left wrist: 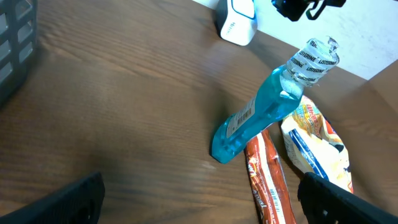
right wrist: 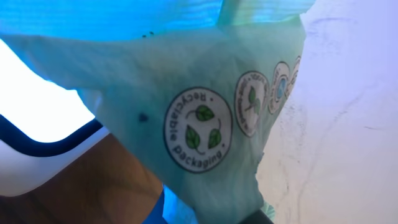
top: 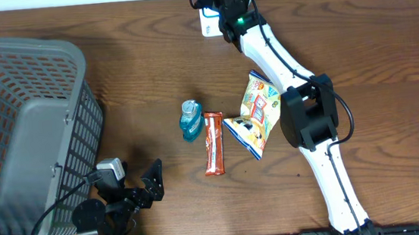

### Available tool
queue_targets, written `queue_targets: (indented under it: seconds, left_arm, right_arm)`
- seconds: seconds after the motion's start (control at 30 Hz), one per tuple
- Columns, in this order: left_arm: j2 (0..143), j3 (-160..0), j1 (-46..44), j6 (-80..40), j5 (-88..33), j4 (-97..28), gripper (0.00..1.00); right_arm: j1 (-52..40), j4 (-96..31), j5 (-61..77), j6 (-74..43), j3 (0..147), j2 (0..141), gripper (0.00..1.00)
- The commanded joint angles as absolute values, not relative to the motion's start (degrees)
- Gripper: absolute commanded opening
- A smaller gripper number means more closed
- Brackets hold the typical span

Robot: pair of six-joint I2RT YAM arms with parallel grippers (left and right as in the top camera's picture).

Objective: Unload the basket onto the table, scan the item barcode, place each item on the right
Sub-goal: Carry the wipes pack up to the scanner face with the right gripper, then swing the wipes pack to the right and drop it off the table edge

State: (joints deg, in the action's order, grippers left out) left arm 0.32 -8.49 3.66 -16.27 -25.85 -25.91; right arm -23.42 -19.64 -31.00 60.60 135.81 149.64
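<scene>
Far to the left of the mouthwash bottle [top: 190, 121] I see the grey basket [top: 28, 133]. Left of the bottle and toward the near edge, the left jaws are spread wide and hold nothing, well above the tabletop [top: 136, 63]. The bottle stands upright, and its barcode label faces sideways in my left wrist feed. Just right of it lies a snack bar [top: 213, 143], then a chip bag [top: 255, 113]. Right of the bottle, at the far edge, the right jaws are clenched on a pale green packet [right wrist: 186, 93] printed "Recyclable packaging", close by the white scanner [top: 207, 25].
</scene>
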Motion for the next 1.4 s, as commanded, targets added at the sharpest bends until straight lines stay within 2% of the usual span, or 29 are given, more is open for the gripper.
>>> queue_targets:
  seconds: [0.0, 0.17, 0.33, 0.43, 0.57, 0.73, 0.87, 1.07, 1.1, 1.13, 1.17, 1.23, 1.33, 1.37]
  left_arm:
    - [0.23, -7.70, 3.95, -15.75, -26.55, -27.18, 0.99]
    - [0.23, -7.70, 3.95, -15.75, -26.55, -27.18, 0.99]
    - [0.23, -7.70, 3.95, -15.75, -26.55, -27.18, 0.99]
    - [0.23, -7.70, 3.95, -15.75, -26.55, -27.18, 0.99]
    - [0.23, -7.70, 3.95, -15.75, -26.55, -27.18, 0.99]
    - [0.23, -7.70, 3.95, -15.75, -26.55, -27.18, 0.99]
    - [0.23, -7.70, 3.95, -15.75, -26.55, -27.18, 0.99]
    - [0.23, -7.70, 3.95, -15.75, -26.55, -27.18, 0.99]
    - [0.23, -7.70, 3.95, -15.75, -26.55, -27.18, 0.99]
    - [0.23, -7.70, 3.95, -15.75, -26.55, -27.18, 0.99]
    - [0.23, -7.70, 3.95, -15.75, -26.55, -27.18, 0.99]
    - [0.23, -7.70, 3.95, -15.75, -26.55, -27.18, 0.99]
    - [0.23, -7.70, 3.95, -15.75, -26.55, -27.18, 0.99]
    - [0.23, -7.70, 3.95, -15.75, -26.55, -27.18, 0.99]
  right_arm:
    - [-23.75, -19.57, -35.35, 56.80, 137.47, 149.80, 0.01]
    - [-21.12, -22.28, -44.51, 52.01, 137.47, 146.96, 0.01]
    - [-12.60, -42.78, -53.12, 31.51, 137.47, 144.77, 0.01]
    - [-6.96, -55.99, -52.97, 17.45, 137.01, 144.77, 0.01]
    - [1.61, -69.06, -52.99, 6.24, 136.81, 144.77, 0.01]
    - [12.82, -78.35, -50.33, -2.20, 136.79, 144.77, 0.02]
    - [20.91, -80.71, -42.19, -2.76, 136.75, 144.77, 0.12]
    - [29.23, -80.36, -35.64, -2.79, 136.75, 144.77, 0.15]
    - [30.35, -80.29, -34.87, -3.01, 136.75, 144.77, 0.18]
    - [31.20, -80.20, -34.72, -3.70, 136.75, 144.77, 0.32]
    - [32.27, -80.27, -34.74, -5.13, 136.75, 144.77, 0.54]
    - [33.91, -80.58, -34.72, -6.48, 136.77, 144.73, 0.78]
    - [36.07, -81.25, -31.77, -7.03, 136.79, 144.09, 0.97]
    - [36.53, -81.28, -29.69, -6.96, 136.79, 143.59, 0.99]
